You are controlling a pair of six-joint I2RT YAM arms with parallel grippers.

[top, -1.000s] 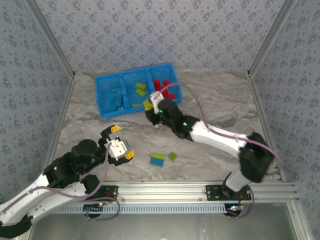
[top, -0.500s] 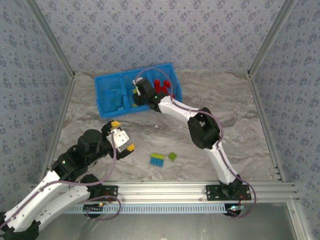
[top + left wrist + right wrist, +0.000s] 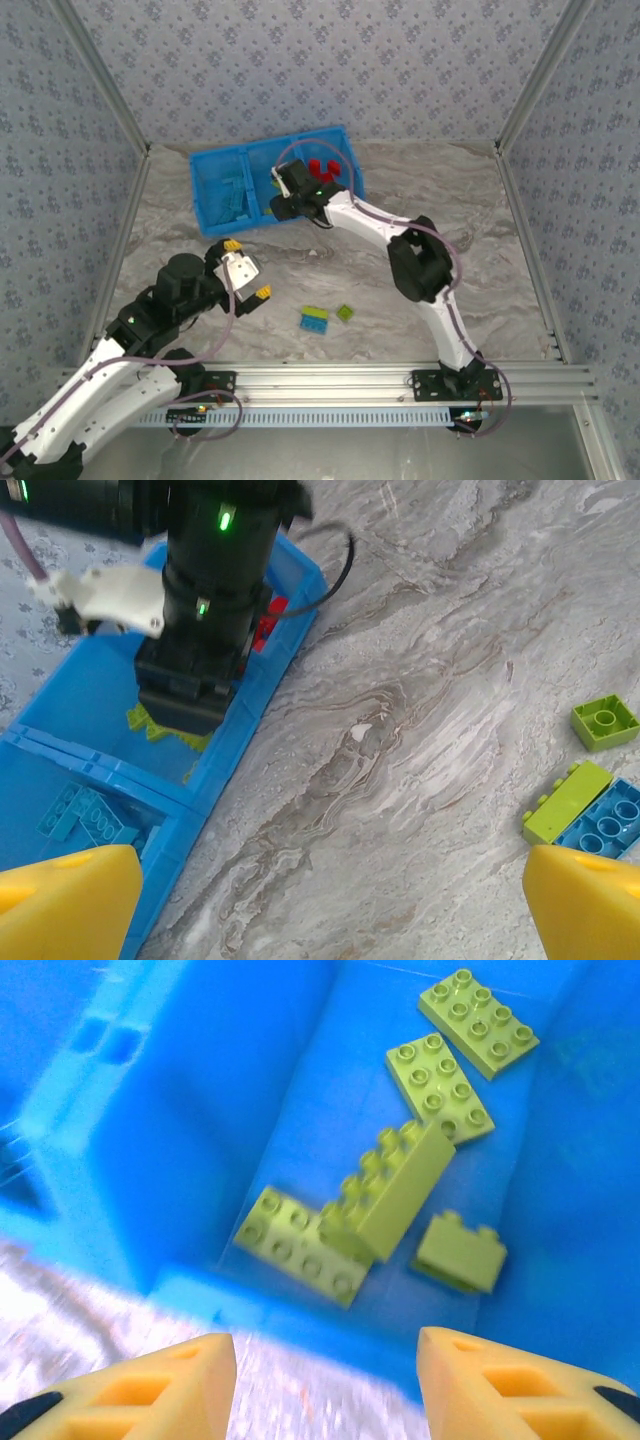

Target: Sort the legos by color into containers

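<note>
Now the right gripper [image 3: 318,1380] hangs parted and empty above lime legos [image 3: 385,1200] in the middle compartment [image 3: 350,1060], left gripper [image 3: 330,900] agape near three stray legos [image 3: 566,800] on the table [image 3: 400,730]: likely light, rigid, slick, so pinch flat sides.

Saw grey-veined marble-look tabletop [image 3: 470,210] under even light. Walls [image 3: 320,70] in blue-grey floral print stood behind tabletop and at both sides. Silver metal posts [image 3: 115,92] rose from its far corners. Slotted aluminium rail [image 3: 380,378] ran along its near edge.
</note>
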